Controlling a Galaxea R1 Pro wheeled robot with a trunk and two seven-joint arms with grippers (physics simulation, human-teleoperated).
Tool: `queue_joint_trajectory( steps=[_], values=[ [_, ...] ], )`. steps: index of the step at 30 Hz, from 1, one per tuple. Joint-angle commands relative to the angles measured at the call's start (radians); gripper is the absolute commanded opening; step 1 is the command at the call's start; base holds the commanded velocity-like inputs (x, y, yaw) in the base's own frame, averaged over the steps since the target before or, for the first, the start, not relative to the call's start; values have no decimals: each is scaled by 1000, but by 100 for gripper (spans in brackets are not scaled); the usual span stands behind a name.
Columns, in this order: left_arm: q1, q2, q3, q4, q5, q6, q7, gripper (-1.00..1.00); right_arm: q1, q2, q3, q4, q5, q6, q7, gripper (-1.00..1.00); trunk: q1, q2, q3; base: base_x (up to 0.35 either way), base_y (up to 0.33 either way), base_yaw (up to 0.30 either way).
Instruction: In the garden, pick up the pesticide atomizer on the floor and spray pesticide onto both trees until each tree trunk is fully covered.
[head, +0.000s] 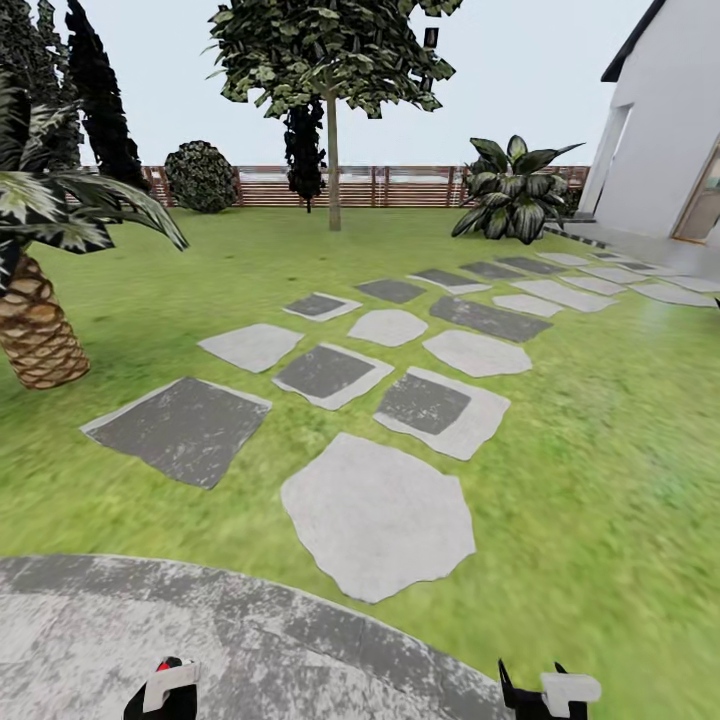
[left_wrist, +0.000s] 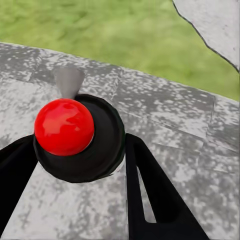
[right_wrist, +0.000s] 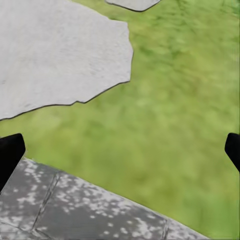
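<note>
Left end effector: its two black fingers sit on either side of the pesticide atomizer, a black round body with a red ball top and a grey nozzle, and appear pinched on it. Right end effector: fingers spread wide, nothing between them, over grass and paving edge.

Position: the robot stands on grey stone paving at the lawn's near edge. One pale-trunked tree stands far off before the wooden fence.

Risks: the round body could twist or slip in the pinch during travel, leaving the nozzle aimed away from the trunk. Spraying from this range would likely miss.

Clearance: open grass and stepping stones lie ahead. The palm crowds the left side; the white building bounds the right. The broad-leaved plant stands well right of the tree.
</note>
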Motion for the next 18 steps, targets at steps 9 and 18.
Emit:
queue_joint_trajectory(
  steps=[9,18],
  values=[
    [0,0,0,0,1,0,0,-100,0,0,0,0,0,0,0,100,0,0,0,338,0,0],
    [0,0,0,0,1,0,0,-100,0,0,0,0,0,0,0,100,0,0,0,338,0,0]
  ],
)
